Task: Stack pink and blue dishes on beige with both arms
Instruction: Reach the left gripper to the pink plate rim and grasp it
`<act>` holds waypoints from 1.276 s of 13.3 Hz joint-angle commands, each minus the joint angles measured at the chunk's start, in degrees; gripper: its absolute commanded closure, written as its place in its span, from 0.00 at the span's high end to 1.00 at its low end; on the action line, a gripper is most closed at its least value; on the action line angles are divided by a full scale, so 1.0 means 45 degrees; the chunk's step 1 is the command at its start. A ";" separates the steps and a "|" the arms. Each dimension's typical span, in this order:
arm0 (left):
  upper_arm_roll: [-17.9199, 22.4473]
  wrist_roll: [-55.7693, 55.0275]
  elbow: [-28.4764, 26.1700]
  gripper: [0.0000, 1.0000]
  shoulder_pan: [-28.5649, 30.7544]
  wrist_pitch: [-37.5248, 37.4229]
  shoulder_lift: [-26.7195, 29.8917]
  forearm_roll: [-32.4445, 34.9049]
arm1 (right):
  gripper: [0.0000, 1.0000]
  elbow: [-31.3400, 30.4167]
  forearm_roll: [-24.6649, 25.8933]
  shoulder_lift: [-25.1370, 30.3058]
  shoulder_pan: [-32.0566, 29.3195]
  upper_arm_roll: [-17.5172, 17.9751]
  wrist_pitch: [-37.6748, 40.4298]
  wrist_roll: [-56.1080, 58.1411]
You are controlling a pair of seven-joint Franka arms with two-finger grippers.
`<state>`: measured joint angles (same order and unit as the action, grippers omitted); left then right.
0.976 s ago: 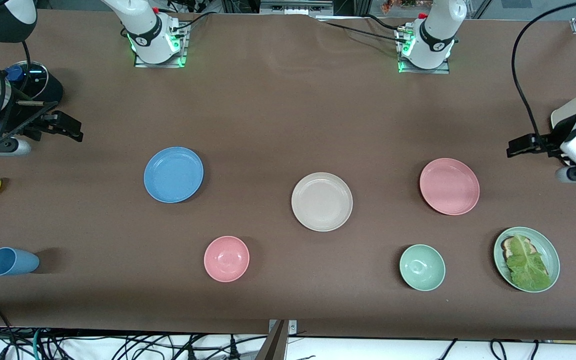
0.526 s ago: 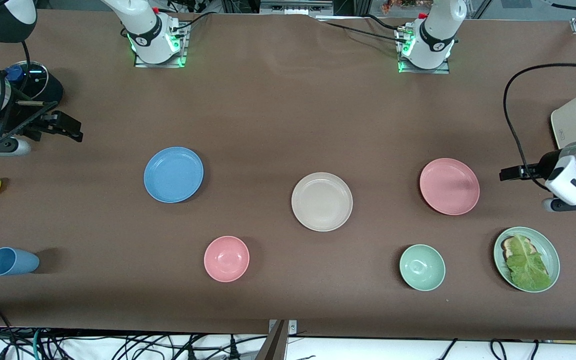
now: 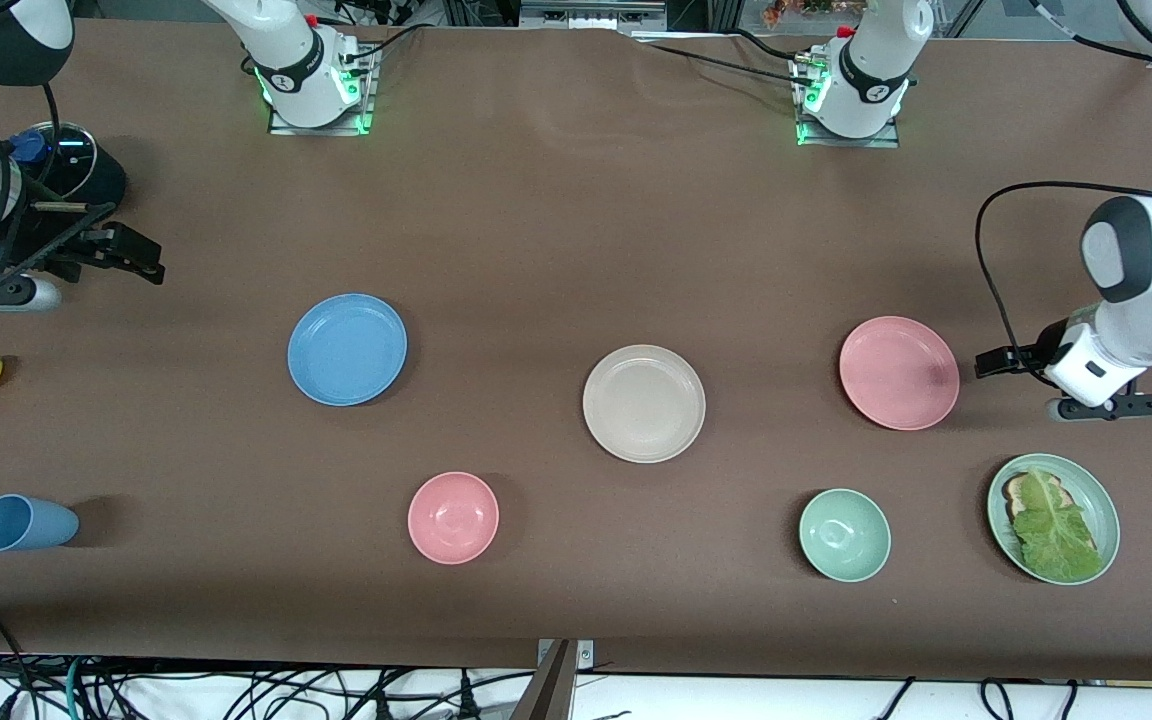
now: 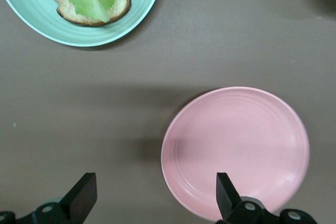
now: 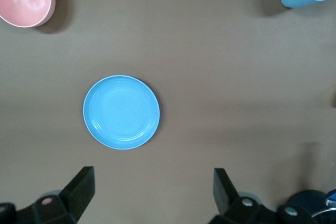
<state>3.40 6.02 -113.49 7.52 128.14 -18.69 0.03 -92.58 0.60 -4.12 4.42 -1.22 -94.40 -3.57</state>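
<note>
Beige plate [image 3: 644, 403] is seen flat on the brown table [image 3: 556, 220], with nothing stacked on it.

Toward the right arm's end from the beige plate lies the blue plate [image 3: 347, 349], and toward the left arm's end lies the pink plate [image 3: 899, 373]; both are well apart from it. The left gripper [image 3: 998, 360] is held just beside the pink plate, on the side away from the beige plate, its fingers [image 4: 84, 196] spread apart and holding nothing. The right gripper [image 3: 126, 256] waits well past the blue plate, at the table's end, with its fingers [image 5: 81, 186] also spread apart and empty.
</note>
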 commanded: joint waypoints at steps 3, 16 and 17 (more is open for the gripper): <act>-0.0091 0.0303 -0.1614 1.00 0.0067 0.2633 -0.0531 -0.0202 | 1.00 -0.0150 0.0160 0.0135 -0.0025 0.0016 -0.0097 0.0188; -0.0111 0.0987 -0.1439 0.00 0.0301 0.2911 -0.1960 -0.0182 | 1.00 -0.0131 0.0160 0.0135 -0.0025 -0.0003 -0.0097 0.0227; -0.0092 0.0967 -0.1362 0.00 0.0282 0.2853 -0.1960 -0.0182 | 1.00 -0.0131 0.0160 0.0135 -0.0025 -0.0003 -0.0097 0.0227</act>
<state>3.19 8.32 -120.77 8.37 141.40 -27.01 0.02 -92.59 0.69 -4.16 4.42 -1.25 -94.40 -3.48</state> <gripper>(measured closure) 0.634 0.000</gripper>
